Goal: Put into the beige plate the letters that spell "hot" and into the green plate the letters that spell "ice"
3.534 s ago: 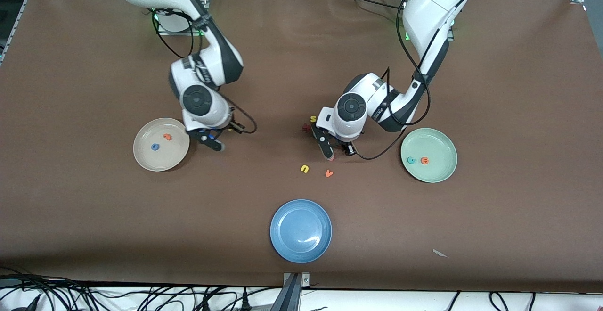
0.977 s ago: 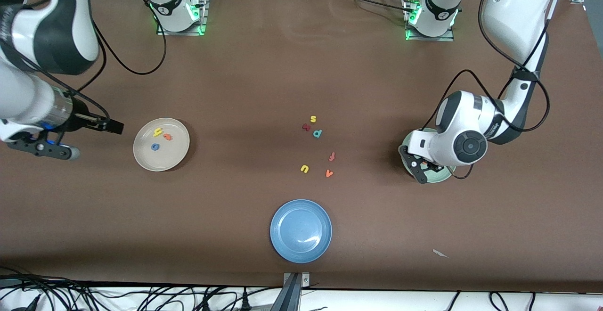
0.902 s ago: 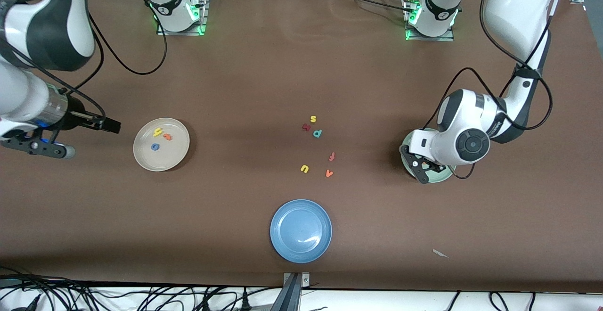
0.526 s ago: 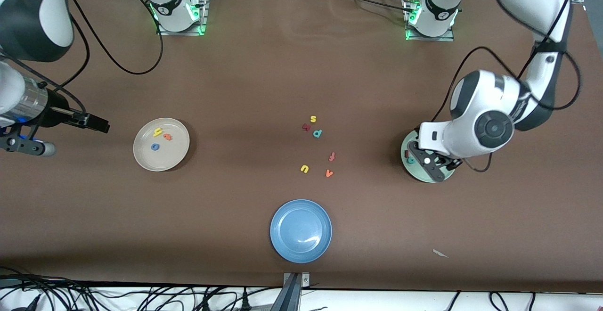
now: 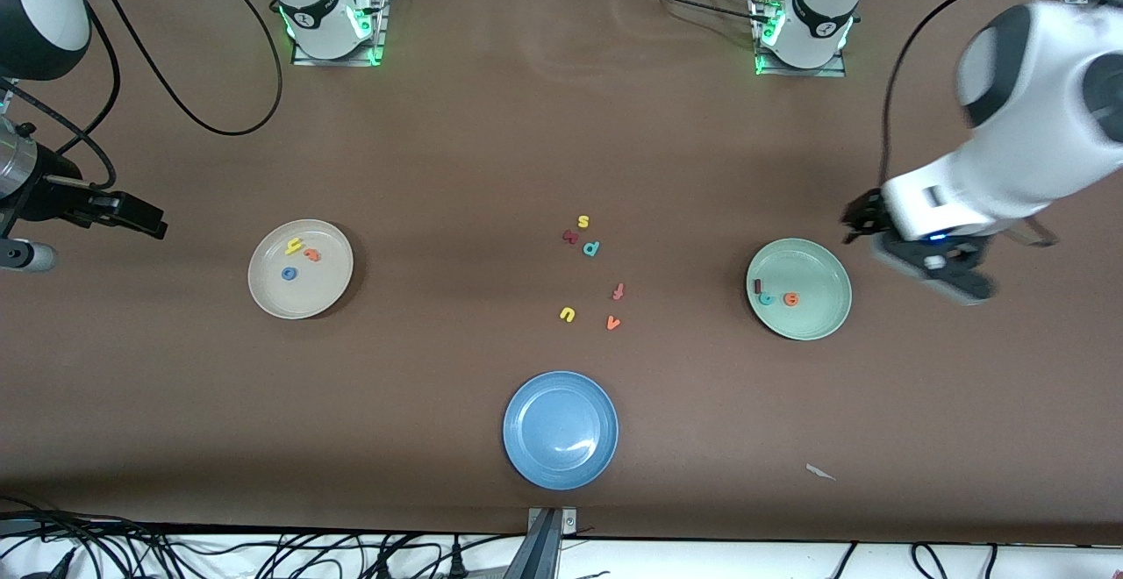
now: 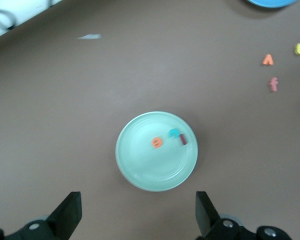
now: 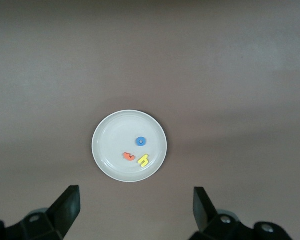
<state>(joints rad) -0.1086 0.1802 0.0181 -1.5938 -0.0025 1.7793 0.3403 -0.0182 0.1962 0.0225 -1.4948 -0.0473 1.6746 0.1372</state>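
Brown table (image 5: 491, 149); red "i" (image 5: 757, 286) lengthwise toward bases

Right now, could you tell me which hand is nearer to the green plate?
Left. The left hand is up beside the green plate, toward its own arm's end of the table; the right hand is up at the right arm's end.

The front camera looks down from high across the table. Each wrist camera looks straight down from well above: the left shows the green plate (image 5: 798, 289) just below the middle, the right the beige plate (image 5: 301, 268) likewise.
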